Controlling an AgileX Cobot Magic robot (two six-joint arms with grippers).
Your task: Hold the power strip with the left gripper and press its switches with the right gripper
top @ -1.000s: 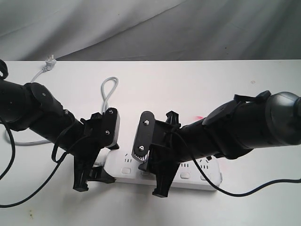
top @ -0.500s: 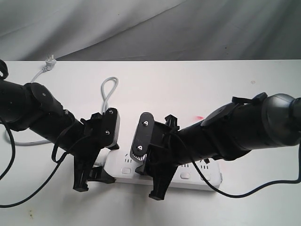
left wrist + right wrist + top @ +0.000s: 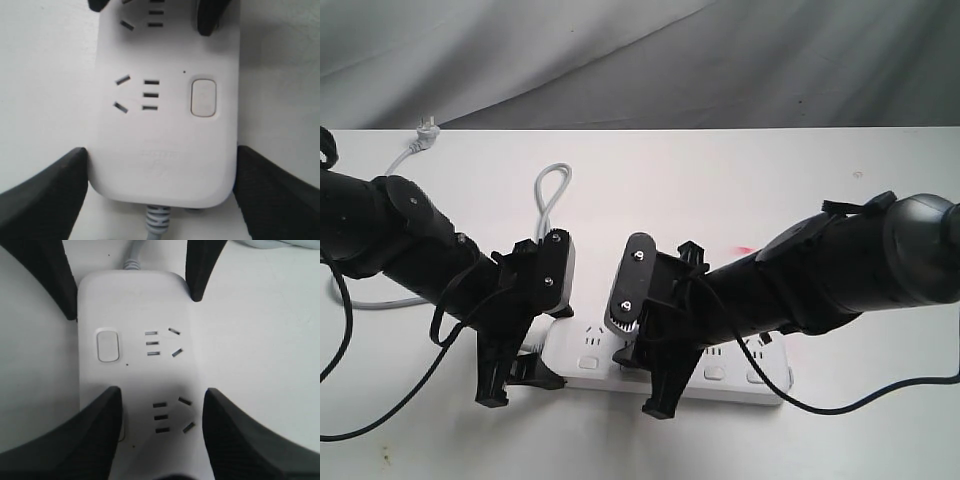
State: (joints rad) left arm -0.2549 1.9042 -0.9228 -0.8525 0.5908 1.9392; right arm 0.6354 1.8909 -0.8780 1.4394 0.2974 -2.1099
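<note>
Exterior view: the power strip (image 3: 745, 365) lies flat on the white surface (image 3: 740, 190). Its long axis runs across the picture from left to right, and the thin grey cord (image 3: 552, 195) leaves its left end and loops away. The left claw (image 3: 515, 385) hangs over that cord end. The right claw (image 3: 638, 378) hangs just beside it, further along the bar. Both arms therefore crowd the left half, while the right half lies uncovered with two of the switches (image 3: 715, 372) showing. Those buttons lie nearer the right arm, away from the left claw along the bar.

Left wrist view: the left claw straddles the strip across its width, with one finger (image 3: 45, 195) against each long side at the rounded cord end, clamped on the power strip. The first switch (image 3: 203, 97) sits just ahead of the fingers. The right claw's dark tips show beyond it.

Right wrist view: the right claw's fingers stand apart and grip nothing. One finger (image 3: 70, 440) overhangs the switch side of the bar and covers most of the second button. The other (image 3: 250, 440) sits at the socket-side edge. Whether the tip bears on the button cannot be told. The coming move is probably a short push straight down. Room looks tight only toward the left claw, and the surface is flat and plain.
</note>
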